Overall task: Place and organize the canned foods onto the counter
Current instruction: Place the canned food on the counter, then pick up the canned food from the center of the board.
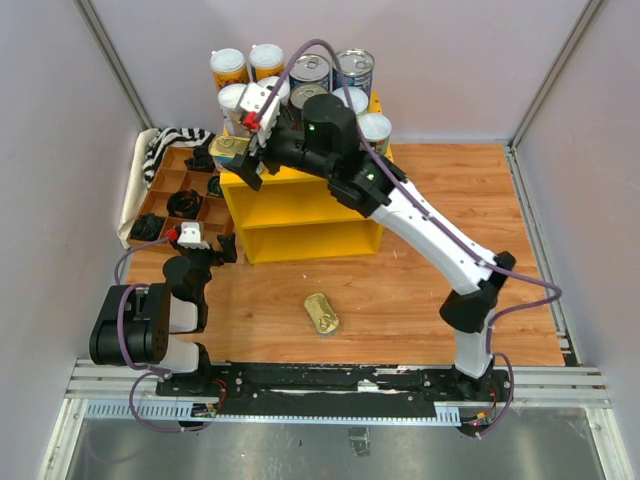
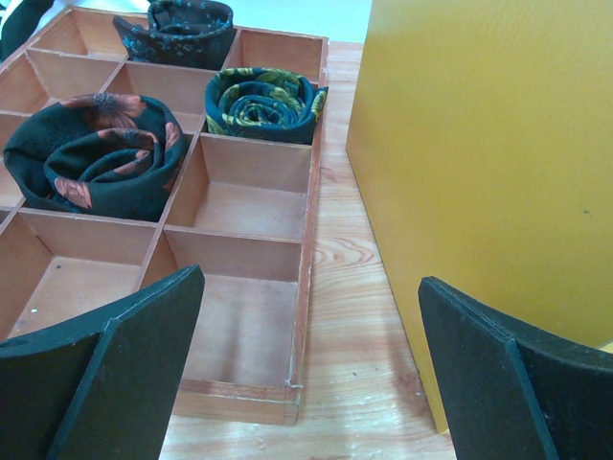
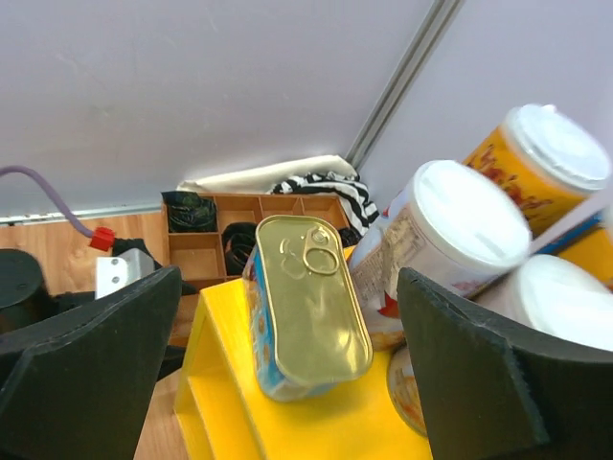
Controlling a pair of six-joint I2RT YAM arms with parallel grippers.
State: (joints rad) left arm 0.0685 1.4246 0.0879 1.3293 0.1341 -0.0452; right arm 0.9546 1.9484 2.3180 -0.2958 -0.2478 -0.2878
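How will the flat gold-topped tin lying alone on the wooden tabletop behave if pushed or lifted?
The flat gold-topped rectangular tin looks like rigid metal, so it should not deform. Lying flat and low, it would probably slide rather than roll or tip. Its glossy lid hints at smooth, possibly slippery sides.

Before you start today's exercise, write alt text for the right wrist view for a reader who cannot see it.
A flat gold-topped tin with a ring pull rests on a corner of the yellow counter, between the wide-open fingers of the right pincer, which do not touch it. White-lidded cans fill the picture's right side; a brown divided tray lies beyond.
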